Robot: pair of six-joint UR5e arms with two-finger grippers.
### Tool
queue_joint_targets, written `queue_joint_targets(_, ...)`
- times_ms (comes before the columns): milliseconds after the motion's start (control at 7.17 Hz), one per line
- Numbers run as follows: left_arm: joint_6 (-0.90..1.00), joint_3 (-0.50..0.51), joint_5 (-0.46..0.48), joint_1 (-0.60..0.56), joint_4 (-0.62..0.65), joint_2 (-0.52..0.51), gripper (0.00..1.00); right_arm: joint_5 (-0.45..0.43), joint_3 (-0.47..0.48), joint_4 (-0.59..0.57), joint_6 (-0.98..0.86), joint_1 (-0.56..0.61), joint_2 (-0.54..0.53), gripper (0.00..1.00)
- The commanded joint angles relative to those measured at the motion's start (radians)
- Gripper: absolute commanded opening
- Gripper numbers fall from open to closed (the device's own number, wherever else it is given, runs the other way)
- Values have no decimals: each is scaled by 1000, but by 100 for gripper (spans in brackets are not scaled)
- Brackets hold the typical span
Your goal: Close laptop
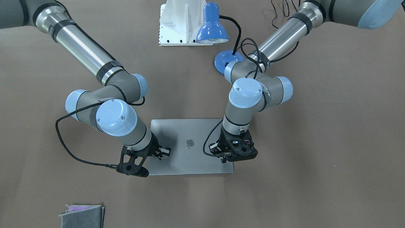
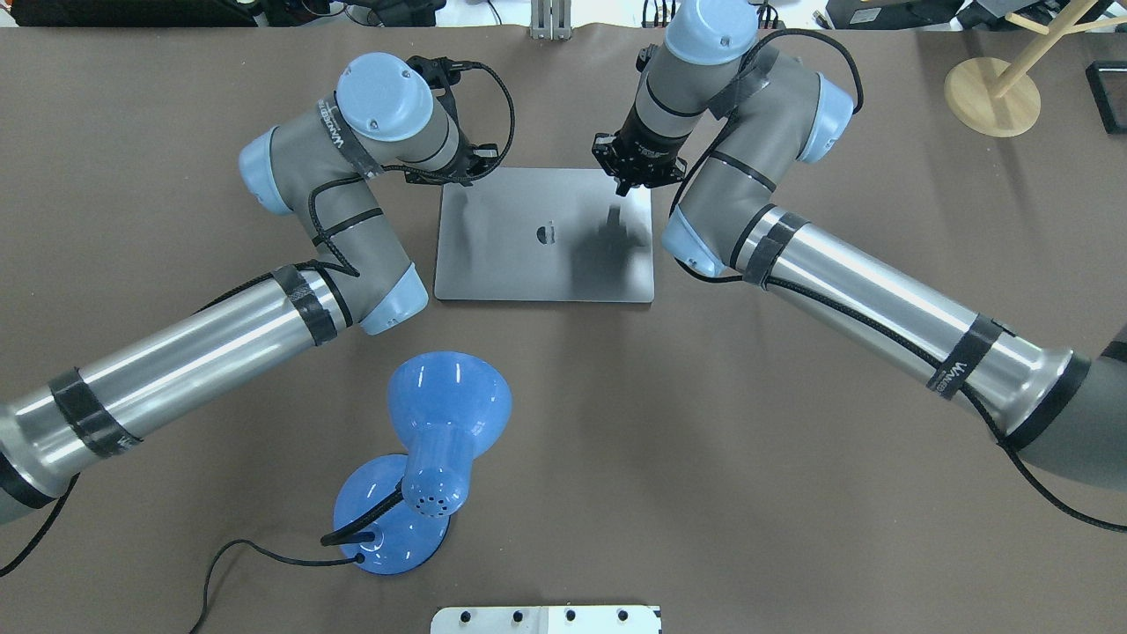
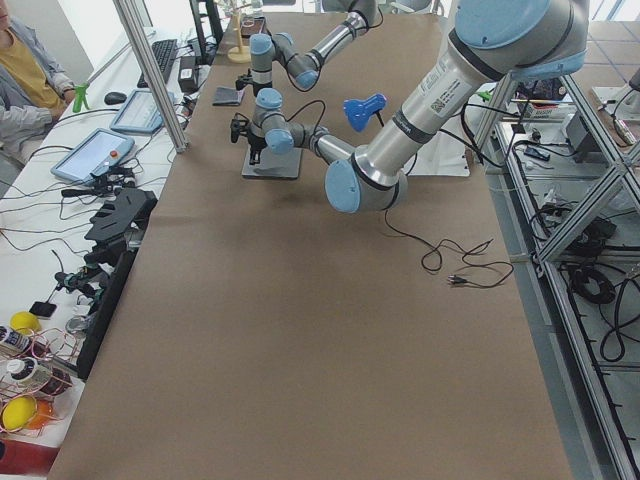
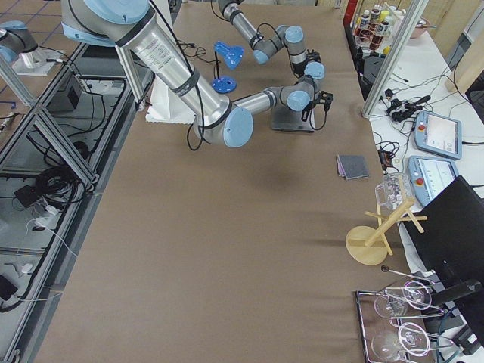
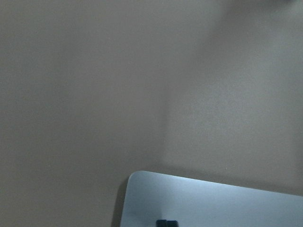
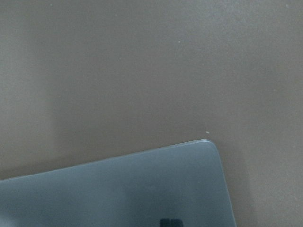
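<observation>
The laptop [image 2: 528, 264] lies shut and flat on the brown table, grey lid up with the dark apple logo [image 1: 189, 143] showing. My left gripper [image 2: 468, 169] hangs over the lid's far corner on my left; in the left wrist view its fingertips [image 5: 165, 223] look pressed together over that corner. My right gripper [image 2: 622, 186] points down at the lid's far corner on my right, its fingertips [image 6: 171, 222] also together. I cannot tell whether either tip touches the lid. Both hold nothing.
A blue desk lamp [image 2: 440, 458] with a black cable stands near my side of the laptop. A white mount base [image 1: 180, 22] sits behind it. A folded grey cloth [image 1: 82, 215] lies at the far edge. A wooden stand [image 2: 990, 92] is far right.
</observation>
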Motion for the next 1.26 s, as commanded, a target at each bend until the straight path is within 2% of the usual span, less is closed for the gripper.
queue_joint_targets(0,3,-84,-99,-58,23,8,0,133,96,-10,-3,97,-25,0)
queue_joint_targets(140,4,-197,-194,-91,83,72,0,211,247,-12,-23,162,-159,0)
queue_joint_targets(279,21,-352,-297,-156,158,183,0,274,452,-13,-71,255,-355,0)
queue_joint_targets(419,150,-522,-384,-230,250,304,22,335,600,-15,-146,333,-504,0)
queue_joint_targets(558,354,-691,-435,-311,398,431,51,344,712,-15,-261,392,-670,17)
queue_joint_targets(698,564,-843,-439,-376,536,563,79,342,757,-15,-419,470,-810,99)
queue_joint_targets(837,797,-932,-441,-496,616,701,97,338,767,-15,-619,530,-943,100)
queue_joint_targets(977,1021,-938,-447,-637,634,807,97,321,766,-54,-832,584,-1043,100)
queue_joint_targets(1116,1184,-921,-482,-695,634,881,97,309,769,-159,-1036,656,-1088,100)
